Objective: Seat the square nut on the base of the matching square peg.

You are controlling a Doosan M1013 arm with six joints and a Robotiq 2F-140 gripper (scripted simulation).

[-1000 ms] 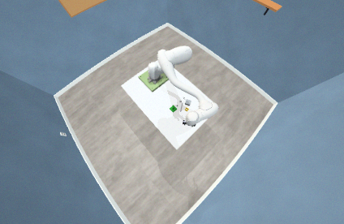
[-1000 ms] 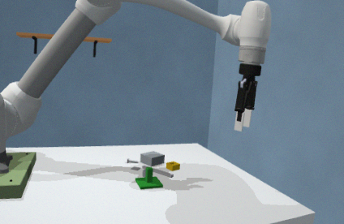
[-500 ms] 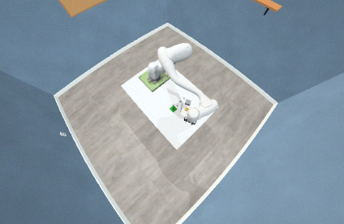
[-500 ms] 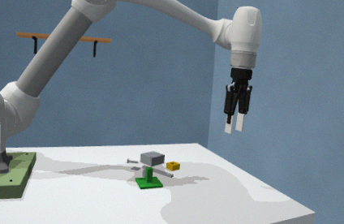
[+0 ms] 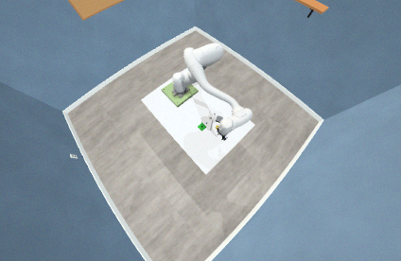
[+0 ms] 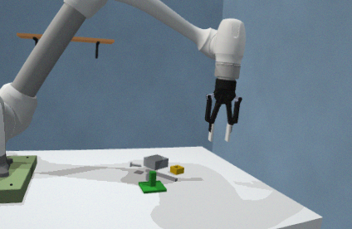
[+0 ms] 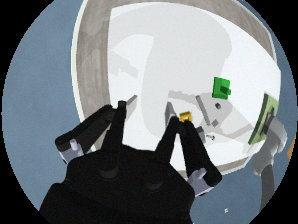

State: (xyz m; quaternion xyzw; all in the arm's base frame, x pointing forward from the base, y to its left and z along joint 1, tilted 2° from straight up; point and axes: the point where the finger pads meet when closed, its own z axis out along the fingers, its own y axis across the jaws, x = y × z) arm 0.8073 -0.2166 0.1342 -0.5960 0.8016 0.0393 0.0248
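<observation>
A small yellow square nut [image 6: 177, 169] with a hole lies flat on the white table top. It also shows in the wrist view [image 7: 184, 117]. A green peg [image 6: 152, 182] stands upright on its flat green base, to the front left of the nut; it also shows in the wrist view [image 7: 221, 87] and the overhead view [image 5: 200, 126]. My gripper [image 6: 219, 136] hangs high in the air, to the right of the nut and well above it, pointing down. Its fingers stand partly apart with nothing between them. In the wrist view the gripper [image 7: 148, 115] frames the table far below.
A grey block [image 6: 155, 161] sits just behind the green peg, with a thin grey bar [image 6: 161, 174] lying flat beside it. The arm's green mounting plate [image 6: 12, 178] is at the left. The table's right edge [image 6: 267, 187] is close to the gripper's side.
</observation>
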